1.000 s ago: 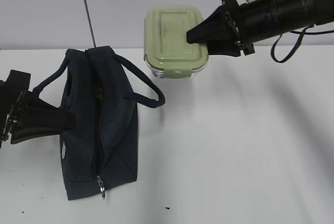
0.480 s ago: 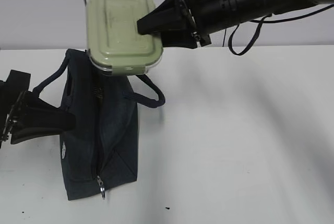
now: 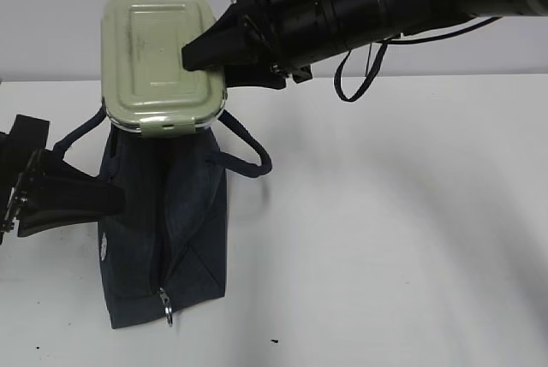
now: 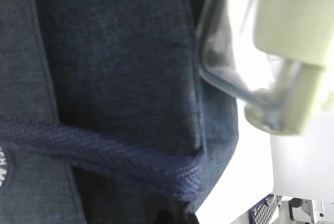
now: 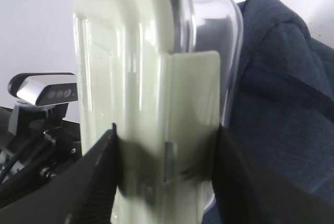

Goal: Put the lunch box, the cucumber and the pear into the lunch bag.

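lunch box (image 3: 159,63) over the lunch bag (image 3: 163,221)
my right gripper (image 3: 205,52) grips the box by its edge; my left gripper (image 3: 90,200) is clenched at the bag's side.

The right gripper (image 3: 205,57) carried the lunch box (image 3: 158,63) leftward across the table. It moved from beside the lunch bag (image 3: 167,213) to directly above its top.

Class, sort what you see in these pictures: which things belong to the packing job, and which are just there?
Part of the job:
lunch box, held by the right gripper
lunch bag, held by the left gripper

Just there:
white table
dangling black cable

Cucumber and pear: not in view.
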Controlling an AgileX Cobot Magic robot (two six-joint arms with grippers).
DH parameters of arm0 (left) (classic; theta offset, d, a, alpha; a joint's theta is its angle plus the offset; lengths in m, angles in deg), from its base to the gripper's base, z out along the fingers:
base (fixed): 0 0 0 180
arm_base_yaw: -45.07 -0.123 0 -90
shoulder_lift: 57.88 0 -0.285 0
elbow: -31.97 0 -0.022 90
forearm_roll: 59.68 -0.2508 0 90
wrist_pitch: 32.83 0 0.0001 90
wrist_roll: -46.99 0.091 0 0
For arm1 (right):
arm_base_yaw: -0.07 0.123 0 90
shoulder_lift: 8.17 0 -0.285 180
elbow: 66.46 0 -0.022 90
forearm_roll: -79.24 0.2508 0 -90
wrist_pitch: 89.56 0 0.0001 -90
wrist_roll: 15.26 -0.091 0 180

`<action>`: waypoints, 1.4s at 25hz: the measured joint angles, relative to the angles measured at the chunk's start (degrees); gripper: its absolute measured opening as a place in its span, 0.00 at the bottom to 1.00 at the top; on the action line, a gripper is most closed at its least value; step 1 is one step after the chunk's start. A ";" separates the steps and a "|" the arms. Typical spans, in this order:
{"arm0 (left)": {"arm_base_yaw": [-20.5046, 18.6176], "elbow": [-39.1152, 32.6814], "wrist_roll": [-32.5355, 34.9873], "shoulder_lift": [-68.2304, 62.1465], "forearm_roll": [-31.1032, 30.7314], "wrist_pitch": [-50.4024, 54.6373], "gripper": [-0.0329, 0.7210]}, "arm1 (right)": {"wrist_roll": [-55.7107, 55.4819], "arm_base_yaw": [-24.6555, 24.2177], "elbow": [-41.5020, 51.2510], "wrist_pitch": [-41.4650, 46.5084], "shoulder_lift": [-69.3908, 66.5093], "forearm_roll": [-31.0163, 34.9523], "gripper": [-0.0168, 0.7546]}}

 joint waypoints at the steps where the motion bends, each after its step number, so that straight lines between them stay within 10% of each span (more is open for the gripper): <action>1: 0.00 0.00 0.00 0.00 -0.05 0.06 0.02 | 0.00 0.00 0.00 -0.26 -0.57 0.11 0.54; 8: 0.00 0.00 0.00 0.00 -0.35 0.16 0.02 | -0.27 0.12 -0.26 -0.72 -3.96 -3.93 0.54; 19: 0.00 0.00 0.00 0.06 -0.16 0.41 0.02 | -11.58 0.12 -7.65 6.44 -3.96 -30.10 0.54; 35: 0.00 0.00 0.00 0.06 -0.16 0.42 0.02 | -22.32 4.66 -11.34 7.53 -4.05 -38.63 0.54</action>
